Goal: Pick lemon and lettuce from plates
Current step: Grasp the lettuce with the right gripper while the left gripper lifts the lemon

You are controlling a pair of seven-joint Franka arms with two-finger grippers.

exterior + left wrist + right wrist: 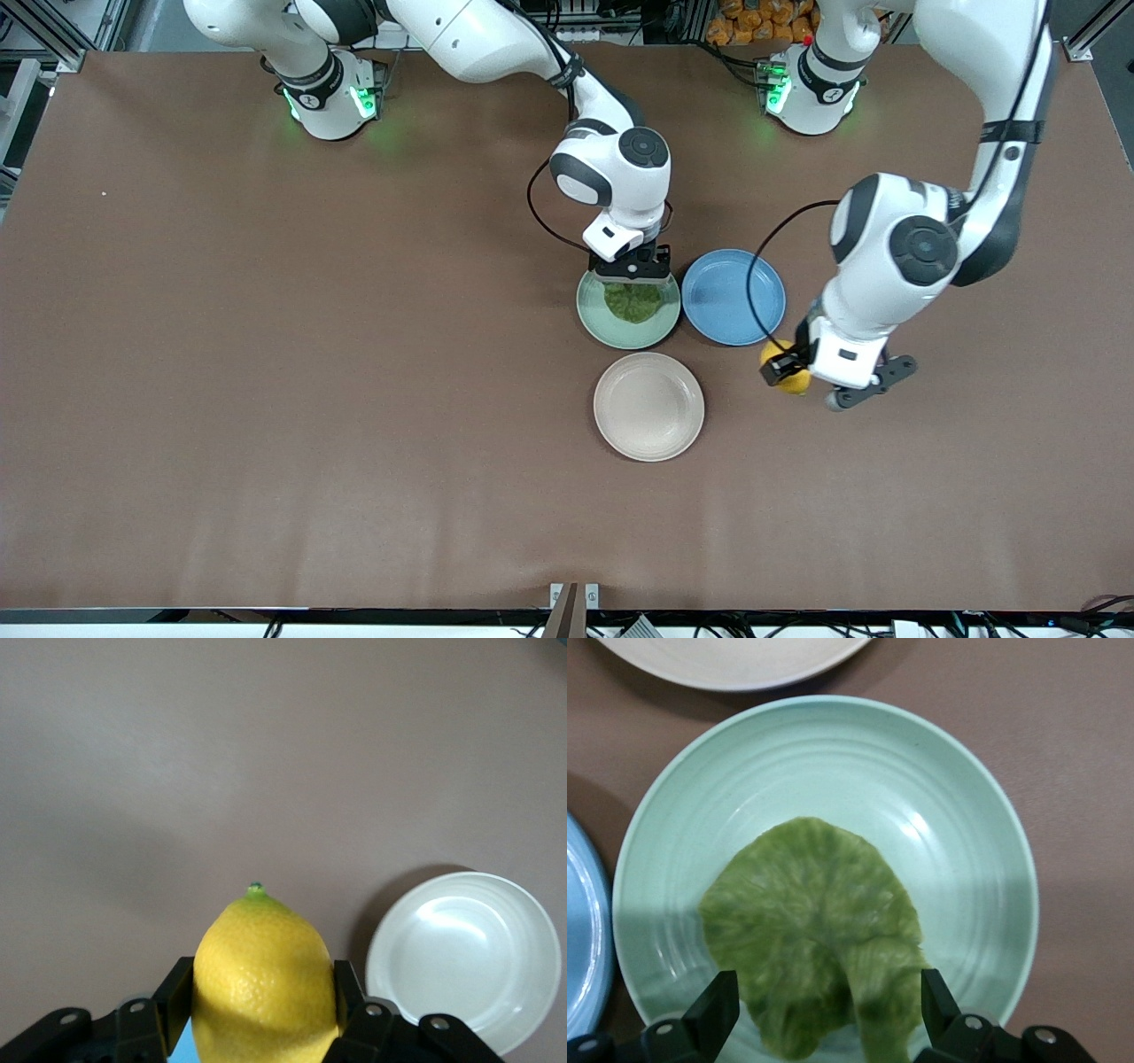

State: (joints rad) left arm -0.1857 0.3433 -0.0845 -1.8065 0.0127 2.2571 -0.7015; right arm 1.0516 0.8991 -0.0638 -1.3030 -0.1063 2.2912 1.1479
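Note:
My left gripper (791,368) is shut on the yellow lemon (786,366) and holds it over the bare table, beside the blue plate. The left wrist view shows the lemon (264,979) clamped between the black fingers (174,992), with the beige-cream plate (465,957) beside it. My right gripper (631,276) is open, low over the mint green plate (595,312), its fingers (718,1010) either side of the dark green lettuce (633,302). The lettuce (811,930) lies flat in that plate (939,797).
A blue plate (733,296) sits beside the mint plate, toward the left arm's end, and shows at the edge of the right wrist view (580,930). The beige-cream plate lies nearer the front camera than the mint plate. Brown table all around.

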